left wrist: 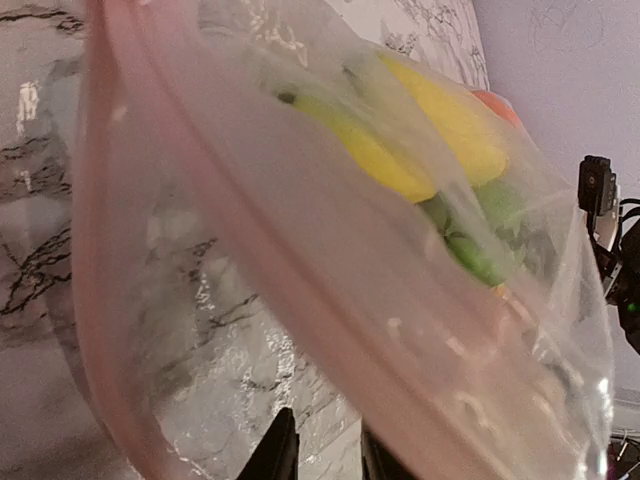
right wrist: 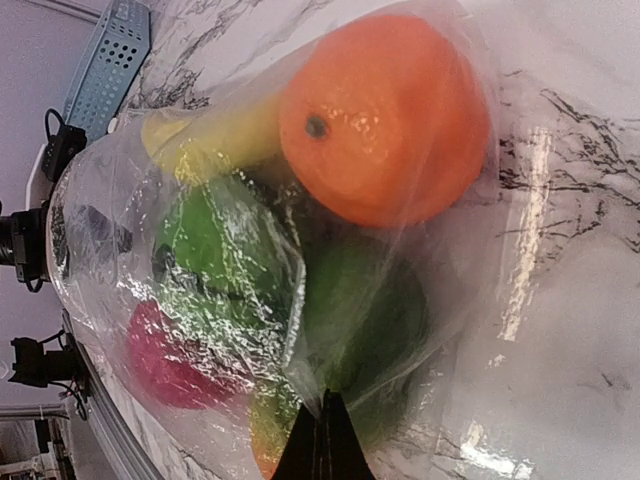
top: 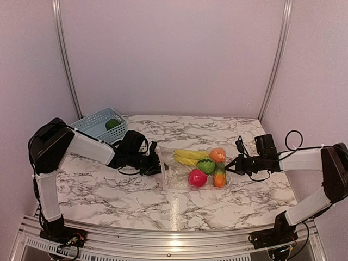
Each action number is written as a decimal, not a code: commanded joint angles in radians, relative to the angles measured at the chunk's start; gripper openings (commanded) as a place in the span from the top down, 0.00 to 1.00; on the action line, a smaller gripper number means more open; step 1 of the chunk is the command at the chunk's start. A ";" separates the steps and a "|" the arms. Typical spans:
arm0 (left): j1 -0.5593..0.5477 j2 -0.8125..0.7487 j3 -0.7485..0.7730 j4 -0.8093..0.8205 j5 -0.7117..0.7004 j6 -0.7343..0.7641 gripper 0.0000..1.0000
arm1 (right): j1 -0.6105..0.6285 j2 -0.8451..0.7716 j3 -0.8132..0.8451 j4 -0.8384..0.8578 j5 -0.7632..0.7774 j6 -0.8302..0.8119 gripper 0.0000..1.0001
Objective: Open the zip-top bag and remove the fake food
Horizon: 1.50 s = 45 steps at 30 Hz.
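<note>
The clear zip-top bag [top: 176, 176] lies mid-table holding fake food: yellow bananas [top: 187, 156], an orange [top: 217, 154], a green piece [top: 206, 166], a red ball [top: 197, 177] and a green-and-orange fruit. My left gripper [top: 159, 166] is at the bag's left edge. In the left wrist view its fingers [left wrist: 328, 455] stand a little apart with bag film over the gap, and the pink zip strip [left wrist: 250, 230] runs across above. My right gripper [top: 229, 164] is at the bag's right end. In the right wrist view it [right wrist: 320, 440] is shut on a pinch of bag film [right wrist: 300, 370].
A blue lattice basket [top: 92, 122] stands at the back left with a green fruit [top: 112, 124] in it; it also shows in the right wrist view [right wrist: 105, 55]. Marble tabletop [top: 109, 190] surrounds the bag. A metal rail [top: 163, 239] runs along the near edge.
</note>
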State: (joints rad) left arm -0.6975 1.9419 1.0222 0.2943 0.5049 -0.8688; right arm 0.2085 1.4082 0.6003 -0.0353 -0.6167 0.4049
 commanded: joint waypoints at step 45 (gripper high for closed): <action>-0.249 0.291 0.399 -0.270 0.130 0.391 0.18 | 0.030 0.026 -0.137 0.117 -0.015 0.043 1.00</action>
State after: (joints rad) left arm -0.9295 2.1860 1.3842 0.1501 0.6796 -0.5640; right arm 0.2226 1.4479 0.4728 0.0742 -0.6239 0.4374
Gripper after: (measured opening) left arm 0.794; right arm 0.002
